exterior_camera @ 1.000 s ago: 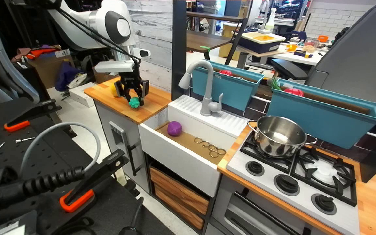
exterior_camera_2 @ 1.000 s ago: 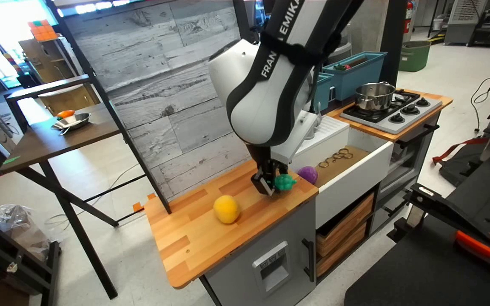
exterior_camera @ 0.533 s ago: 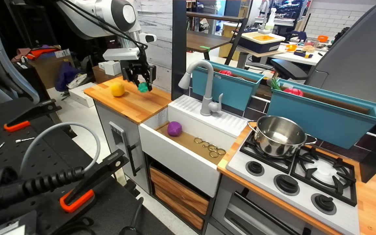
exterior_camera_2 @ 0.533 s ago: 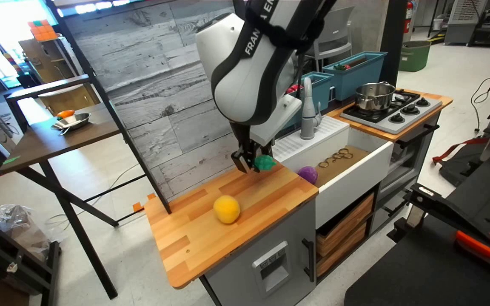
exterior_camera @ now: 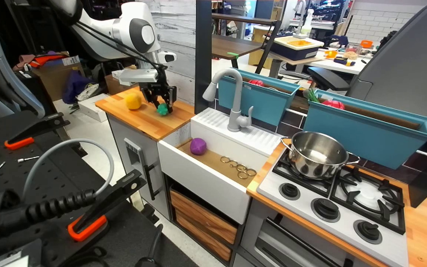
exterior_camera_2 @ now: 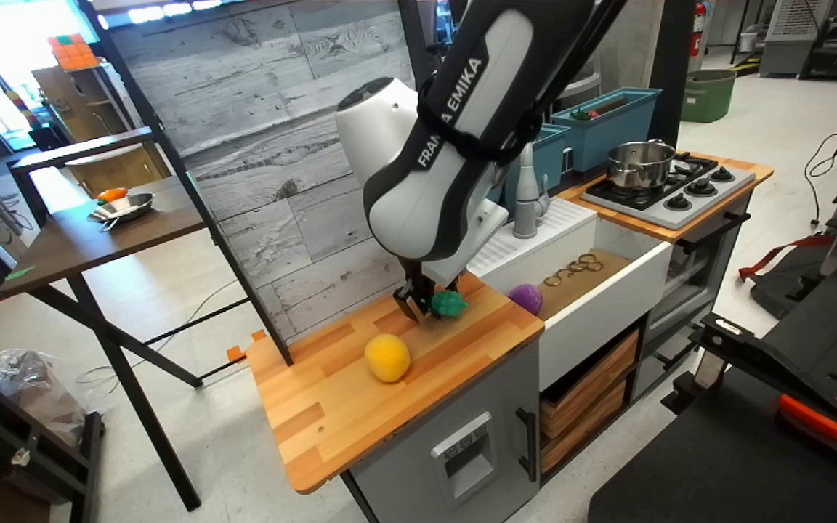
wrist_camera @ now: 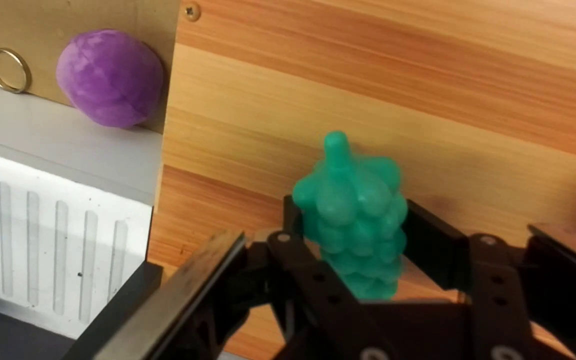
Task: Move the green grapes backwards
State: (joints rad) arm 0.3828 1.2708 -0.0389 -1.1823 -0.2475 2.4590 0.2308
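The green grapes (wrist_camera: 358,215) are a lumpy teal-green toy cluster with a short stem. My gripper (wrist_camera: 350,220) is shut on them, with a black finger pressed against each side in the wrist view. In both exterior views the grapes (exterior_camera: 162,109) (exterior_camera_2: 449,303) hang at the fingertips low over the wooden counter (exterior_camera_2: 346,407), near the grey plank wall. A shadow lies close below them; whether they touch the wood I cannot tell. The gripper (exterior_camera: 164,106) points down, and the arm partly hides it in an exterior view (exterior_camera_2: 427,309).
A yellow-orange round fruit (exterior_camera_2: 387,357) sits on the same counter, toward its outer end. A purple piece (exterior_camera: 198,146) and metal rings (exterior_camera: 237,167) lie in the white sink beside it. The plank wall (exterior_camera_2: 302,145) stands along the counter's back edge. A grey faucet (exterior_camera: 237,100) rises behind the sink.
The grapes, held in my gripper, have moved from nearer the counter's front edge back toward the plank wall. They rose half a second ago and are now lower again.
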